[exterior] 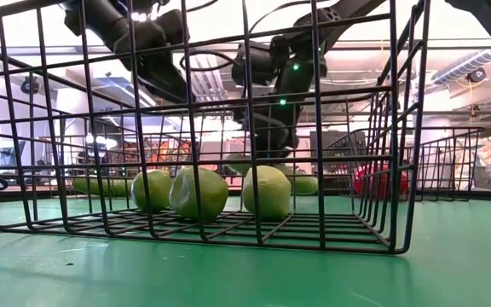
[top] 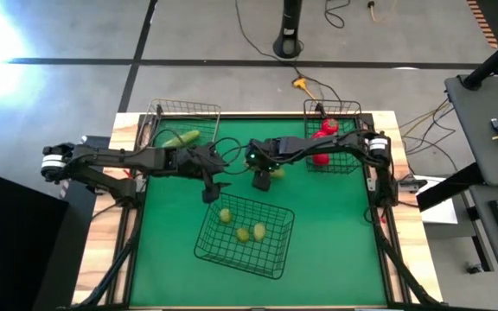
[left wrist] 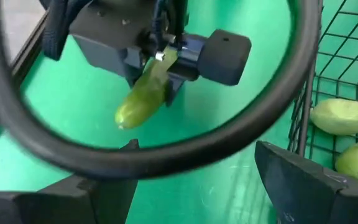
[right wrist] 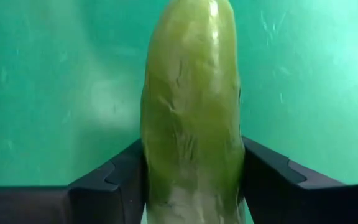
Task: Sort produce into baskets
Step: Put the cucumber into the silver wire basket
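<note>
Green cucumber clamped in the right tool, lifted above the green surface mid-sort.

The right tool's two fingers pinch the cucumber near its middle, so it juts forward beyond them over bare felt; the step in hand looks like carrying it to a basket. A second cucumber lies in the small basket away past the left tool, so the next move probably calls for a swing that way across the left arm, or a handover. The left tool hangs just beside the right one, fingers spread wide and empty. Count: two cucumbers; three limes in the large basket just below both tools; red tomatoes in the third basket behind the right tool, number unclear; three baskets.
</note>
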Action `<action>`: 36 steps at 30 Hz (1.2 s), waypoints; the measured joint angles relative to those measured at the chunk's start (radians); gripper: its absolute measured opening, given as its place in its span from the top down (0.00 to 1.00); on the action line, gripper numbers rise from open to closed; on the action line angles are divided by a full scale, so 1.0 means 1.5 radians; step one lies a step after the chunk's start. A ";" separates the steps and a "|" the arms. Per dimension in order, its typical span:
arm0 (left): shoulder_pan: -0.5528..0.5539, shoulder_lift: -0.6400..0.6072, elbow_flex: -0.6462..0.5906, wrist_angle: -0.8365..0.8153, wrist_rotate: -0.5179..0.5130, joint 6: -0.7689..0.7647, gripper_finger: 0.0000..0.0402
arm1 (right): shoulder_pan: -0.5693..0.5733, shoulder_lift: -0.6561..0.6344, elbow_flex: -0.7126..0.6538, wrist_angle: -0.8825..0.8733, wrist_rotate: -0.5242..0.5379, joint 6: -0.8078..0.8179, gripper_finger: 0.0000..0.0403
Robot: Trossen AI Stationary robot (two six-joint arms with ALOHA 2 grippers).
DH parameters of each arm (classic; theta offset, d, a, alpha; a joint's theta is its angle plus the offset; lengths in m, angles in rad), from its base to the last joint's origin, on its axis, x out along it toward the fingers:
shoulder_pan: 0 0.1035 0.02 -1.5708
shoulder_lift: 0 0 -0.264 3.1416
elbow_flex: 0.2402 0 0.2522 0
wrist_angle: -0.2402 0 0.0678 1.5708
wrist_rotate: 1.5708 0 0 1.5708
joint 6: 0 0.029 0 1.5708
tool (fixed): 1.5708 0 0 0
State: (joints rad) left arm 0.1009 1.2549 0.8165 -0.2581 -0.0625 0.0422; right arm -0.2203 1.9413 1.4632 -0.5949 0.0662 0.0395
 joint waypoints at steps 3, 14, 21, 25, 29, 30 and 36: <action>0.000 0.000 0.003 0.000 -0.001 0.006 0.26 | 0.000 0.000 0.000 -0.018 0.000 0.000 0.41; 0.015 0.005 0.025 0.016 -0.002 0.075 0.26 | 0.020 -0.087 -0.002 -0.041 0.016 0.044 0.17; 0.051 0.026 0.026 0.076 0.004 0.095 0.26 | 0.098 -0.225 -0.004 -0.116 0.160 0.093 0.21; 0.072 0.078 0.026 0.125 0.053 0.119 0.25 | 0.176 -0.298 -0.009 -0.135 0.254 0.132 0.25; 0.097 0.166 0.040 0.172 0.063 0.121 0.21 | 0.246 -0.336 -0.011 -0.134 0.282 0.167 0.28; 0.104 0.190 0.054 0.172 0.072 0.121 0.20 | 0.259 -0.341 -0.011 -0.134 0.289 0.172 0.28; 0.122 0.324 0.154 0.138 0.137 0.130 0.19 | 0.307 -0.342 -0.013 -0.147 0.290 0.206 0.32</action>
State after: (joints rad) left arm 0.2839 1.7403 1.0480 -0.0510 0.1427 0.2367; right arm 0.2395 1.4283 1.4433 -0.8149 0.5011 0.3480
